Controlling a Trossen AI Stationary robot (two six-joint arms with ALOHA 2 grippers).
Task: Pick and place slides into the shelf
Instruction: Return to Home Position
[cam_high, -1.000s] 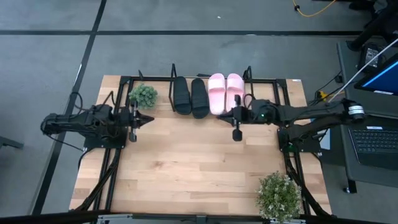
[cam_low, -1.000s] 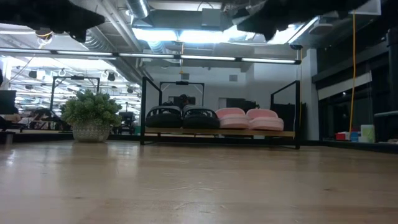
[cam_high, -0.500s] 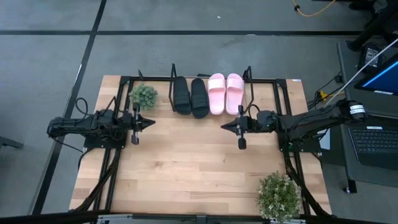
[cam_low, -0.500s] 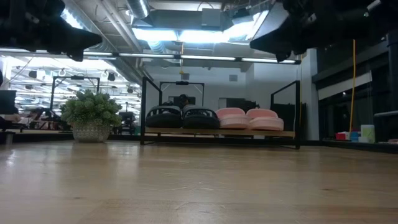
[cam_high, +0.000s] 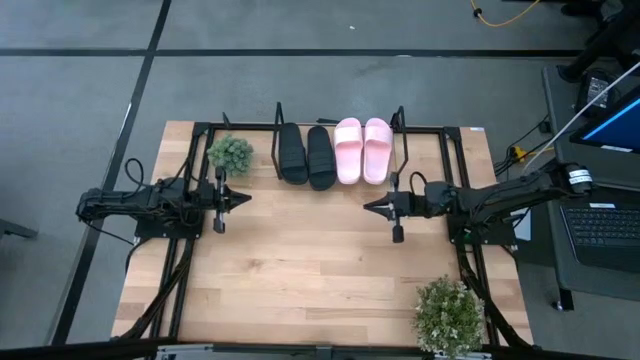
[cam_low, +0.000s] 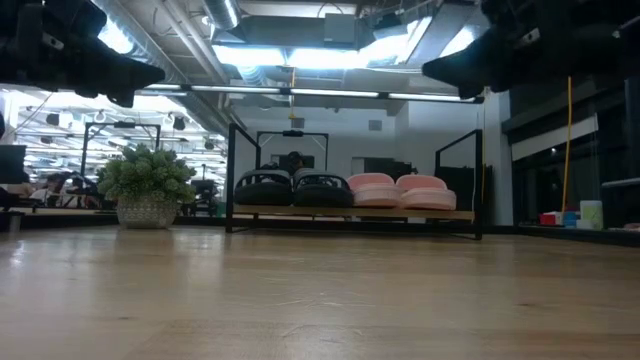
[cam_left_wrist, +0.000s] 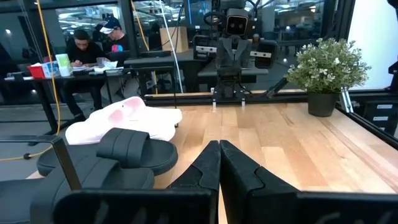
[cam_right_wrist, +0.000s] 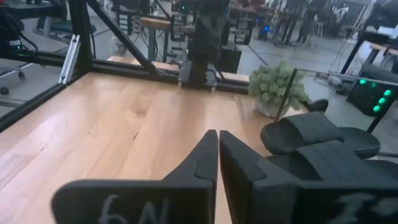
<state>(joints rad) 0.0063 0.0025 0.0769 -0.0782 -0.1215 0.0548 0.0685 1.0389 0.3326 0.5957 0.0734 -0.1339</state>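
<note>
All four slides (cam_high: 348, 150) sit in the shelf (cam_low: 452, 214); job looks done. The left claw (cam_high: 243, 197) and right claw (cam_high: 367, 205) are pinched shut, empty.

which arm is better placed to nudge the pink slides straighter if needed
Likely right. The right gripper, shut, hovers just in front of the pink slides; the left gripper, also shut, sits over by the black slides, which lie between it and the pink ones.

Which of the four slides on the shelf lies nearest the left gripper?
The black slide at the row's end beside the small plant; the other three lie farther from the left gripper.
</note>
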